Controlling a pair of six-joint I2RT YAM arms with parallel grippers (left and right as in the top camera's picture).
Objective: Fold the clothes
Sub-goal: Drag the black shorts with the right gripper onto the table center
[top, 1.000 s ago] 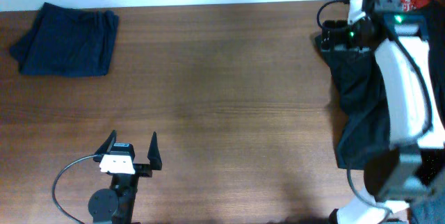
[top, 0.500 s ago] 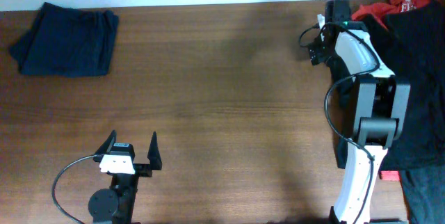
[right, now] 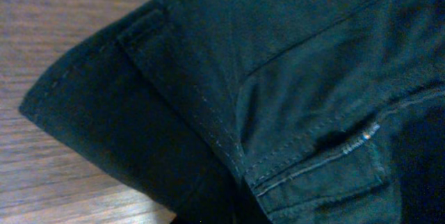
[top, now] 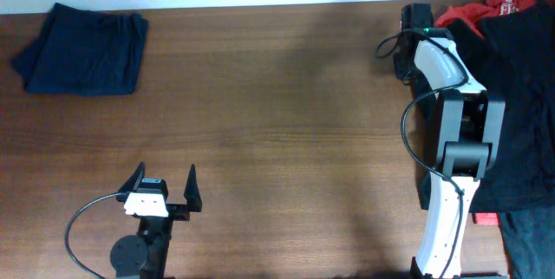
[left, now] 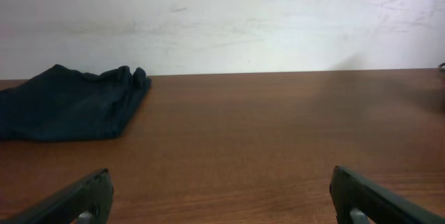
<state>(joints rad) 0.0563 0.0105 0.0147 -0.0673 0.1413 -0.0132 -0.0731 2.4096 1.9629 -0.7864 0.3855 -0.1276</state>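
The clothes lie in a pile at the table's right edge, mostly black (top: 525, 97), with a red one (top: 507, 3) at the back. My right gripper (top: 405, 56) reaches down at the pile's back left corner. It is shut on a black garment (right: 278, 78) with stitched seams and a pocket, which fills the right wrist view; the fingertips are buried in the dark fabric. A folded dark navy garment (top: 82, 41) (left: 69, 102) rests at the far left. My left gripper (top: 165, 185) (left: 226, 210) hovers open near the front edge, holding nothing.
Bare wooden tabletop (top: 277, 114) stretches between the two arms. A white wall (left: 222, 15) rises behind the table's back edge. A small red item (top: 486, 218) shows at the pile's front, beside the right arm's base.
My right arm came down at the pile's back left corner, and its gripper closed from wide open to shut on the black garment. The left arm stayed still.
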